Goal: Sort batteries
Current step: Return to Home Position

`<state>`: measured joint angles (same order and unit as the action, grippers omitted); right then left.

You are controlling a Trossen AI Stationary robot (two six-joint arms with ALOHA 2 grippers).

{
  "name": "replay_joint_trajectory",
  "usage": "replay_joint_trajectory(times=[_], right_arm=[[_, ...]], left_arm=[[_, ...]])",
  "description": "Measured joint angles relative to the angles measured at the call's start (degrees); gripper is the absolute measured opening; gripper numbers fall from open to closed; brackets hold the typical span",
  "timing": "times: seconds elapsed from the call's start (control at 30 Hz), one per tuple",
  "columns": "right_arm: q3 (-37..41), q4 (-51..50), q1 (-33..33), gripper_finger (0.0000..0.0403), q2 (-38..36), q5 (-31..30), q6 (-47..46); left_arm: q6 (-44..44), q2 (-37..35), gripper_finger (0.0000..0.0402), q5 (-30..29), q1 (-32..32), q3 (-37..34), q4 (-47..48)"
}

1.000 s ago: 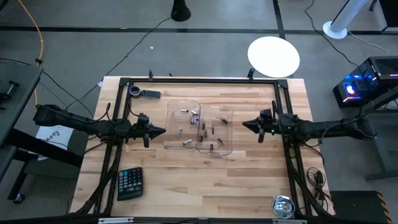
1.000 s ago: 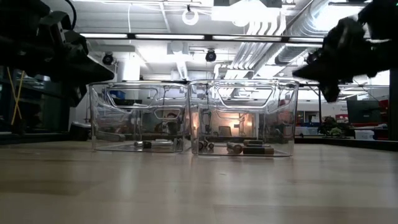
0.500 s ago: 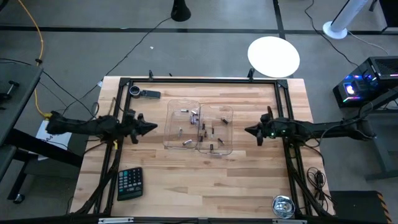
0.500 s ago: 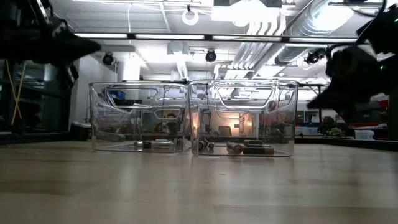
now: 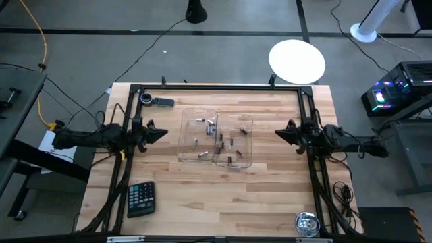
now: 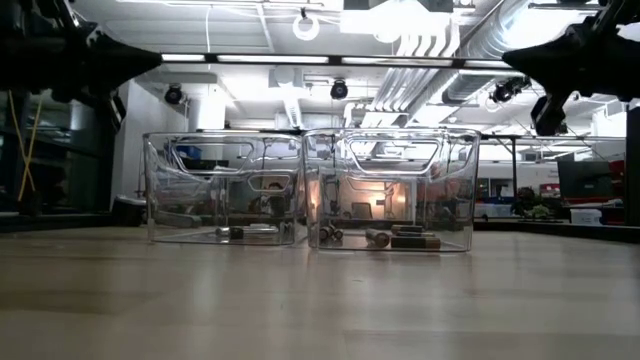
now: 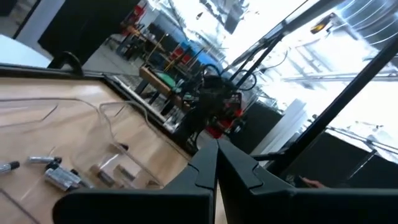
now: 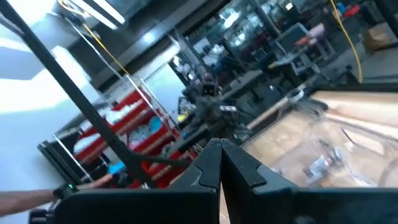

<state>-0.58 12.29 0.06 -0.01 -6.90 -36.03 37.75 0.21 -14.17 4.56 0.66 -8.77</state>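
Left gripper point(image 5: 162, 131), right gripper point(image 5: 278, 133) closed, flanking trays point(image 5: 189, 120); batteries point(image 5: 219, 139) too small to count.

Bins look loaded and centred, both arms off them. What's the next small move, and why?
Probably retract both arms to rest at their sides. The batteries lie inside the two clear trays, none shows loose on the table, and the left gripper and right gripper are shut, empty and apart from the trays.

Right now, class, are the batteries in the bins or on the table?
In: the batteries lie inside the two bins; none shows on the table.
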Motion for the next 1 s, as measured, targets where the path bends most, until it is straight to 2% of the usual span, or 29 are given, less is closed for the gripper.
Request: replay_joint_trajectory(times=[0.37, 1.0], right_arm=[[0.02, -4.83, -0.06, 0.0000, 0.00, 0.11, 0.02], [0.04, -6.96, -0.05, 0.0000, 0.81, 0.13, 0.02]], left_arm=[[0.07, -0.02, 0.0000, 0.09, 0.02, 0.01, 1.55], [0.09, 0.04, 0.0000, 0.08, 0.02, 0.01, 1.67]])
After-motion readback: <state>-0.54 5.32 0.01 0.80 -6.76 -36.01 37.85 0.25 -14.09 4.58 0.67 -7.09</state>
